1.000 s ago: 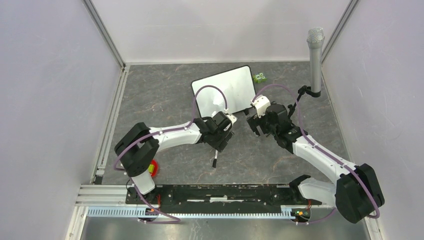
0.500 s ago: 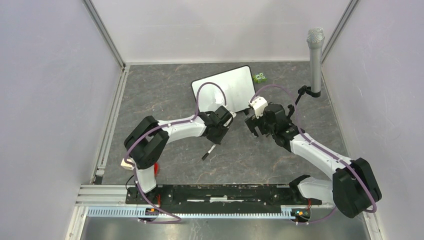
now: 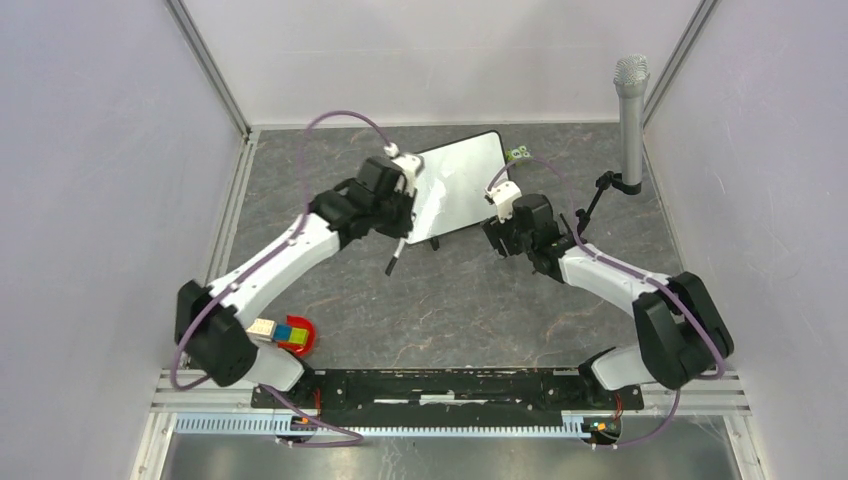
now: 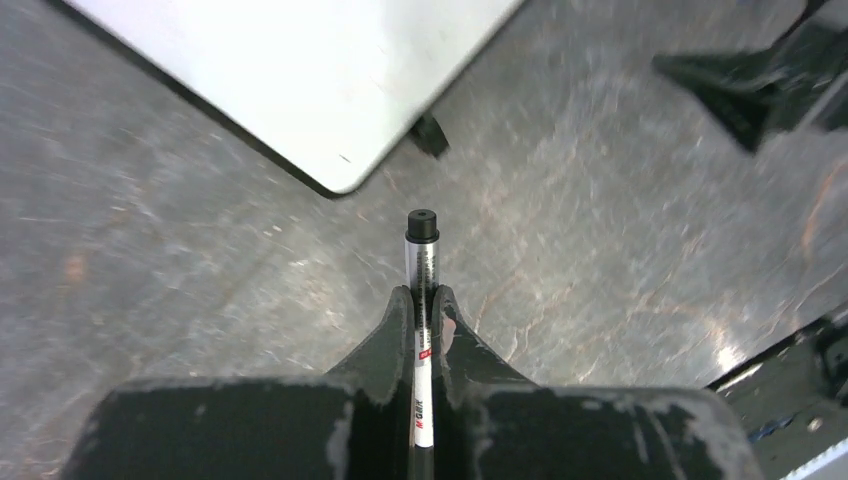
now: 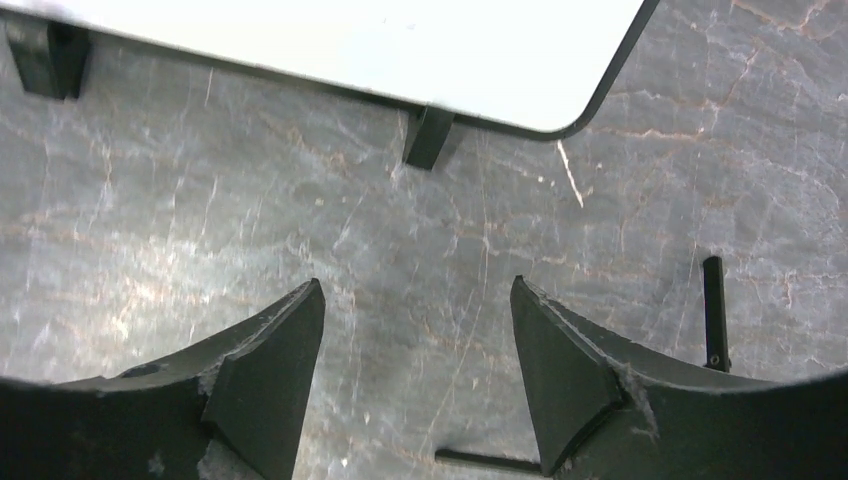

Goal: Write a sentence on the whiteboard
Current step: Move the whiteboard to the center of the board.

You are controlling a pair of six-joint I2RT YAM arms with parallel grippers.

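Observation:
The whiteboard (image 3: 462,180) stands tilted on small black feet at the back centre, its face plain white. The sentence is out of view. My left gripper (image 3: 402,235) hangs at the board's near left edge, shut on a black-and-white marker (image 3: 393,263) that points down toward the table. In the left wrist view the marker (image 4: 421,255) sticks out past the shut fingertips (image 4: 400,305), with the board's corner (image 4: 300,80) just ahead. My right gripper (image 3: 497,238) hovers at the board's near right corner. It stands open and empty (image 5: 416,284), facing the board's lower edge (image 5: 400,40).
A grey microphone (image 3: 630,100) on a black stand rises at the back right, and its thin legs (image 5: 712,310) lie close to my right fingers. A small green object (image 3: 519,155) sits behind the board. A red dish with coloured blocks (image 3: 293,335) lies near the left base.
My left gripper shut on the marker, lifted it off the table and swung up-left to the board's left edge. My right gripper moved closer to the board and its jaws narrowed a little.

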